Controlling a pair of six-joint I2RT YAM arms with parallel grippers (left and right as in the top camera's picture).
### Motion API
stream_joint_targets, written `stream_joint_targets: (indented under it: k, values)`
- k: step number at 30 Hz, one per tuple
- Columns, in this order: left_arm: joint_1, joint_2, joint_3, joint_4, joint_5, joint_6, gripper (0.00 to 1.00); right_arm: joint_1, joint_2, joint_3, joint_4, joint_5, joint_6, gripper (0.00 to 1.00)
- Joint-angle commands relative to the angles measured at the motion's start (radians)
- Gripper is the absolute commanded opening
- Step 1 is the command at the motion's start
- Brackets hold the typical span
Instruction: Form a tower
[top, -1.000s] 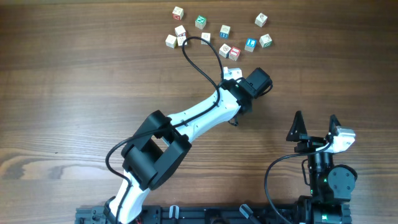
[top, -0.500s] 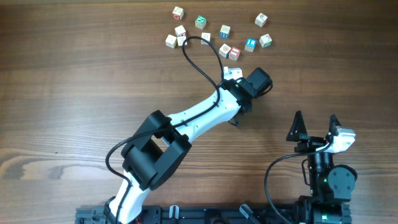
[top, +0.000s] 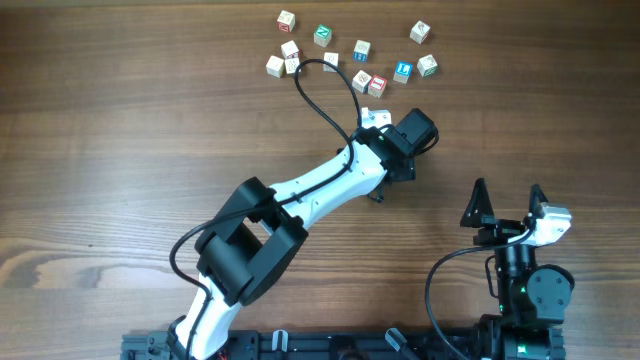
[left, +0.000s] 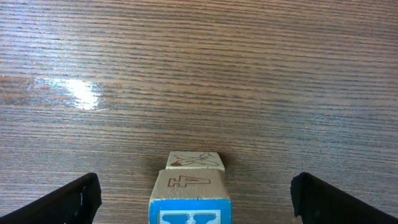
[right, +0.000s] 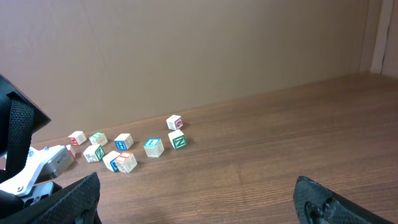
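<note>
**Left gripper wide around tower, not gripping**

Location. The tower (left: 189, 194) stood on the bare wooden table (left: 199, 74), near the loose cubes (top: 350, 60) at the far edge. It showed only in the left wrist view. From overhead the left arm's wrist covered it.

Object. Two cubes were visible: a near one with a blue printed side and a "4" on its pale face, and one with an aeroplane drawing just past it. How many cubes made up the stack could not be told.

Handling (judged). The wooden cubes looked light, rigid and not fragile. Their faces looked smooth, so they would probably slide on each other easily. The stack was narrow and nothing held the cubes together, so a side knock would likely topple it. A further cube should be gripped on two opposite flat sides, squarely and low enough that it does not pivot.

Grippers. The left gripper (left: 194, 186) was spread fully. Its dark fingers (left: 74, 199) stood well apart from the tower on both sides, touching nothing and holding nothing. The right gripper (top: 508, 190) was parked near the robot's base, also spread wide and empty.
</note>
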Motion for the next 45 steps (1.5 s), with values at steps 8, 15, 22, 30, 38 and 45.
stream_joint_targets:
  k: [8, 15, 22, 30, 38, 45]
  values:
    - [-0.003, 0.021, -0.007, 0.006, 0.004, 0.009, 1.00, 0.004, -0.006, -0.001, 0.003, -0.015, 0.006, 1.00]
    - [-0.003, 0.032, -0.007, 0.010, 0.003, 0.035, 0.97, 0.004, -0.006, -0.001, 0.003, -0.015, 0.006, 1.00]
    - [-0.003, 0.044, -0.007, 0.013, 0.004, 0.035, 0.97, 0.004, -0.006, -0.001, 0.003, -0.015, 0.006, 1.00]
    - [-0.003, 0.059, -0.007, 0.021, 0.004, 0.035, 0.96, 0.004, -0.006, -0.001, 0.003, -0.015, 0.006, 1.00]
    - [-0.003, 0.059, -0.007, 0.021, 0.005, 0.035, 0.89, 0.004, -0.006, -0.001, 0.003, -0.015, 0.006, 1.00]
    - [-0.004, 0.061, -0.007, 0.021, 0.013, 0.035, 0.86, 0.004, -0.006, -0.001, 0.003, -0.015, 0.006, 1.00]
